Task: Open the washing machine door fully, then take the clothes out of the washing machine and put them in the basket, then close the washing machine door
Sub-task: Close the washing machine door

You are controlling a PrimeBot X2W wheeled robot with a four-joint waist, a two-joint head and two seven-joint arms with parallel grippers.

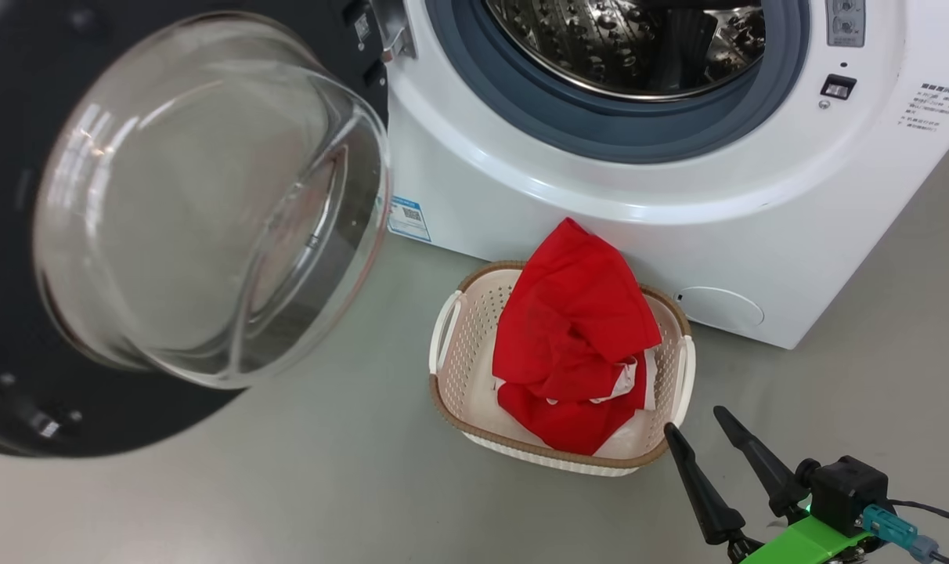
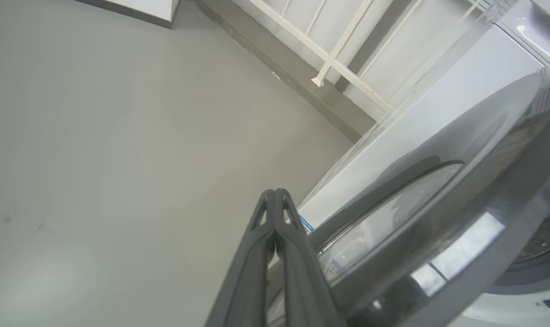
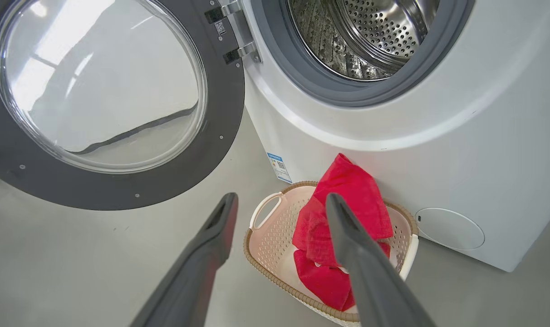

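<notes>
Washing machine door (image 1: 208,204) stands swung wide to the left, its left edge cut off in the head view. Only the lower part of the drum (image 1: 631,47) can be seen. Clothes (image 1: 572,329) lie heaped in the basket (image 1: 474,329), just before the washing machine (image 1: 600,196); folds hide most of the white trim. Right gripper (image 1: 694,421) is spread wide and empty, near the basket's front corner. Left gripper (image 2: 275,194) has its fingers pressed together beside the door's outer face; contact cannot be judged.

Head camera looks steeply down on the basket (image 1: 470,352), at five o'clock, before the washing machine (image 1: 521,211); right wrist camera, nearer, shares both. Left wrist camera hugs the washing machine door (image 2: 483,150), facing the floor (image 2: 98,136).
</notes>
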